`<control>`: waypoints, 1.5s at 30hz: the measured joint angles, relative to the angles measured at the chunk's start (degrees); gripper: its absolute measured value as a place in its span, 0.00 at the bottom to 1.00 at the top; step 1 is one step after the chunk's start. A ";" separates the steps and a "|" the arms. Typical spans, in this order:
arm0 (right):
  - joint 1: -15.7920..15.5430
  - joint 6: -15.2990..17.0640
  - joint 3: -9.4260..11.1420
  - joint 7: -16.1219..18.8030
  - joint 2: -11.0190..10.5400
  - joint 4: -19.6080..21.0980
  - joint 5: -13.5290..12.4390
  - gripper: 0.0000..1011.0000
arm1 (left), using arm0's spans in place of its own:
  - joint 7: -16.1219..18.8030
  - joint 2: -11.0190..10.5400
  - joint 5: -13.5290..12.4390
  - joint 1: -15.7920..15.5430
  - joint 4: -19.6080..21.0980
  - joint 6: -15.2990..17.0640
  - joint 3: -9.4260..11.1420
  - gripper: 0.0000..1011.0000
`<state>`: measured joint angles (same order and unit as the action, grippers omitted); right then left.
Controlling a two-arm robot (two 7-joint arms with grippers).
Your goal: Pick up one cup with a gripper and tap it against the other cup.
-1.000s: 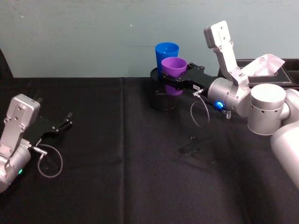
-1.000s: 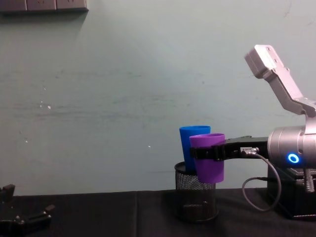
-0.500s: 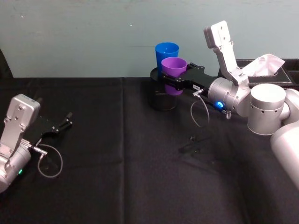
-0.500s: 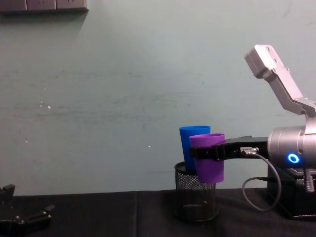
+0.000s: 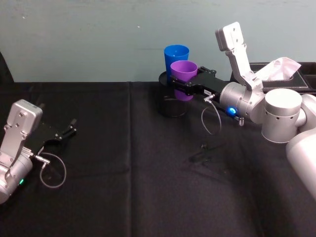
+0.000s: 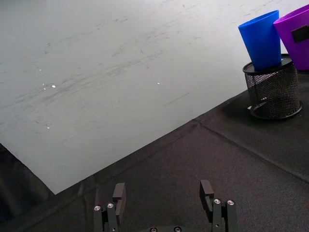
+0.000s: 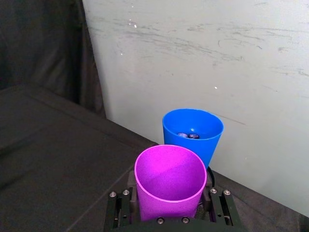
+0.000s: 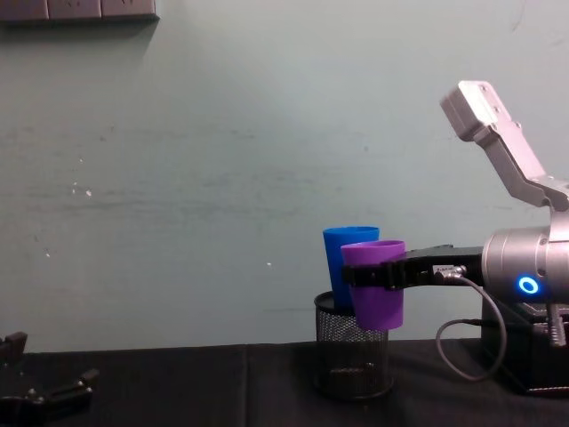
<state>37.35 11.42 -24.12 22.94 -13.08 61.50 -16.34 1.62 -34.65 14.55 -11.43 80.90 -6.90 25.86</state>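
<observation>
purple cup (image 5: 183, 73) upright, perhaps touching blue cup (image 5: 176, 55)

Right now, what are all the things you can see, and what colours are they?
purple cup: one, purple, held off the table just in front of the blue cup
blue cup: one, bright blue, standing on the pen holder
pen holder: one, black mesh, at the back of the table
tissue box: one, black with a white tissue, back right
table: one, covered in black cloth
right gripper: one, black, clamped around the purple cup
left gripper: one, black, open, low over the table's left side
</observation>
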 joint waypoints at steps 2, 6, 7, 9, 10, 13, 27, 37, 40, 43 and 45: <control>0.00 0.00 0.00 0.00 0.00 0.00 0.00 0.73 | 0.00 0.00 0.00 0.00 0.00 0.00 0.00 0.99; 0.00 0.00 0.00 0.00 0.00 0.00 0.00 0.73 | 0.00 0.00 0.00 0.00 0.00 0.00 0.00 0.99; 0.00 0.00 0.00 0.00 0.00 0.00 0.00 0.73 | 0.00 0.00 0.00 0.00 0.00 0.00 0.00 0.99; 0.00 0.00 0.00 0.00 0.00 0.00 0.00 0.73 | 0.00 0.00 0.00 0.00 0.00 0.00 0.00 0.99; 0.00 0.00 0.00 0.00 0.00 0.00 0.00 0.73 | 0.00 0.00 0.00 0.00 0.00 0.00 0.00 0.99; 0.00 0.00 0.00 0.00 0.00 0.00 0.00 0.73 | 0.00 0.00 0.00 0.00 0.00 0.00 0.00 0.99; 0.00 0.00 0.00 0.00 0.00 0.00 0.00 0.73 | 0.00 0.00 0.00 0.00 0.00 0.00 0.00 0.99; 0.00 0.00 0.00 0.00 0.00 0.00 0.00 0.73 | 0.00 0.00 0.00 0.00 0.00 0.00 0.00 0.99; 0.00 0.00 0.00 0.00 0.00 0.00 0.00 0.73 | 0.00 0.00 0.00 0.00 0.00 0.00 0.00 0.99; 0.00 0.00 0.00 0.00 0.00 0.00 0.00 0.73 | 0.00 0.00 0.00 0.00 0.00 0.00 0.00 0.99; 0.00 0.00 0.00 0.00 0.00 0.00 0.00 0.73 | 0.00 0.00 0.00 0.00 0.00 0.00 0.00 0.99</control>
<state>37.35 11.42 -24.12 22.94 -13.08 61.50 -16.34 1.62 -34.65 14.55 -11.44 80.90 -6.91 25.86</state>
